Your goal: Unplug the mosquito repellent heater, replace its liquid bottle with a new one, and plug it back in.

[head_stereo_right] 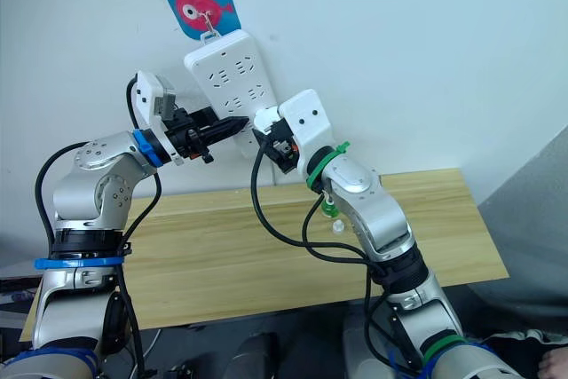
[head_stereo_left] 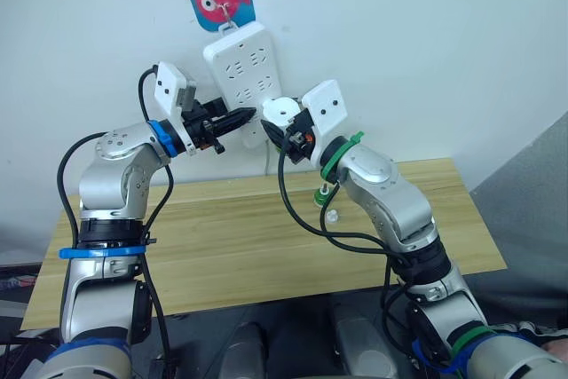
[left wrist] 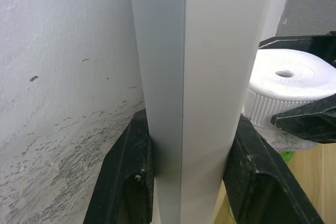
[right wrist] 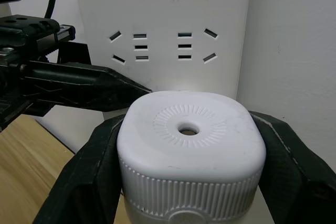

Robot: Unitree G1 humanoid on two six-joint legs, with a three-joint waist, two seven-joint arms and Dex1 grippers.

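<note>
From the head cameras, the left gripper (head_stereo_left: 241, 118) reaches across to the hanging power strip (head_stereo_left: 244, 64) and pinches its lower edge, steadying it against the wall, while the right gripper (head_stereo_left: 282, 122) holds the heater (head_stereo_left: 281, 110) at the strip's lower right part; a small green-capped bottle (head_stereo_left: 324, 193) stands on the wooden table (head_stereo_left: 222, 246) below, partly hidden by the right arm. In the left wrist view, the two black fingers (left wrist: 123, 182) sit closed on either face of the strip's edge, with the heater just beside it. In the right wrist view, the fingers (right wrist: 86, 177) are spread only as wide as the heater's white body (right wrist: 189, 150) and press both its sides, its round vented face toward the camera and its back near the strip's sockets. Whether its prongs are seated I cannot tell, nor whether this is unplugging or plugging back in. The next move is probably for both grippers to let go and back away.
</note>
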